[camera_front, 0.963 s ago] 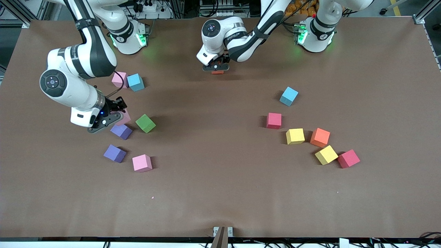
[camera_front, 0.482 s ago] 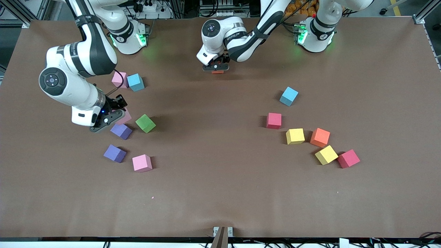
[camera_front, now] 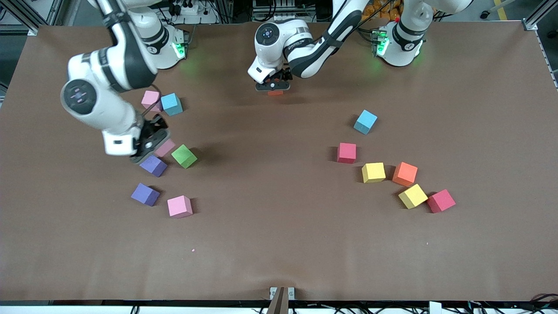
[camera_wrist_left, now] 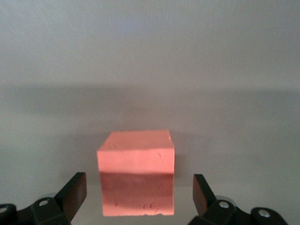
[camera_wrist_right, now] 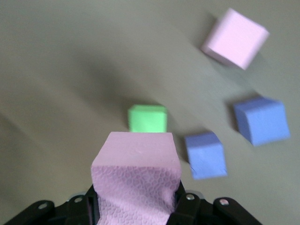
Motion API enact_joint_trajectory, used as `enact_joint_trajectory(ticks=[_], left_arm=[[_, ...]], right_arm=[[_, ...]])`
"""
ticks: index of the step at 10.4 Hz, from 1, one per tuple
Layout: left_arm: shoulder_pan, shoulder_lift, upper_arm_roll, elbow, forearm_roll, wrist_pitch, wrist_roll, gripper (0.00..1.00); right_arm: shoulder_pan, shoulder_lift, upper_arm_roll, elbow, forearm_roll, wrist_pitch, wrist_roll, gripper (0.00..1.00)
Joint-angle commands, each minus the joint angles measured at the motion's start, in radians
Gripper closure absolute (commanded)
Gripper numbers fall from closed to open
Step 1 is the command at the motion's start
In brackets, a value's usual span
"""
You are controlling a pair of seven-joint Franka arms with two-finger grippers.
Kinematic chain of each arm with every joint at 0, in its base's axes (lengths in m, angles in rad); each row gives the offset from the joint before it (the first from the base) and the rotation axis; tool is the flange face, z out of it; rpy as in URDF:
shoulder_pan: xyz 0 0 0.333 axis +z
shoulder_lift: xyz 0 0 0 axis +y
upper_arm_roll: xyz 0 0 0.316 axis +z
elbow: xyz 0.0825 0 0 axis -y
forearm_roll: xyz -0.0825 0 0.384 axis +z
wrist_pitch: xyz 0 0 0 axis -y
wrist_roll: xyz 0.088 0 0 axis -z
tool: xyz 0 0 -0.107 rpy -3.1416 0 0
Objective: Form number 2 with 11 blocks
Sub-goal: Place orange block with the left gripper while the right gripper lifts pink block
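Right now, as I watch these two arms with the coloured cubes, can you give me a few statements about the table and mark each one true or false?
1. The left gripper has its fingers spread apart, clear of an orange cube between them. True.
2. The right gripper is empty. False: it is shut on a pink cube.
3. The green cube lies toward the right arm's end of the table. True.
4. The two yellow cubes are stacked one on the other. False: both lie on the table, apart.
5. A light-blue cube sits beside another pink cube. True.
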Motion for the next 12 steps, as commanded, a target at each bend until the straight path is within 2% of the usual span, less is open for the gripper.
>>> enact_joint_trajectory(ticks=[1,3,6,8,10,12], left_arm=[[0.080,-0.084,0.002,-0.010,0.025,-0.041,-0.018,0.00],[0.191,-0.121,0.002,-0.008,0.026,-0.070,-0.001,0.00],[0.378,-0.130,0.000,-0.007,0.026,-0.094,0.160,0.00],[0.458,-0.123,0.000,0.007,0.026,-0.104,0.250,0.00],[0.522,-0.101,0.002,0.056,0.025,-0.136,0.348,0.00],[0.551,-0.049,0.008,0.137,0.026,-0.217,0.392,0.00]], right_arm=[[0.027,-0.041,0.034,-0.024,0.006,-0.011,-0.017,0.68],[0.089,-0.041,0.048,-0.053,0.006,-0.007,-0.046,0.72],[0.200,-0.076,0.115,-0.104,0.005,0.020,-0.049,0.72],[0.272,-0.081,0.144,-0.163,0.005,0.144,-0.049,0.72],[0.310,-0.078,0.210,-0.247,0.005,0.285,-0.049,0.72],[0.330,-0.073,0.252,-0.281,0.005,0.308,-0.051,0.72]])
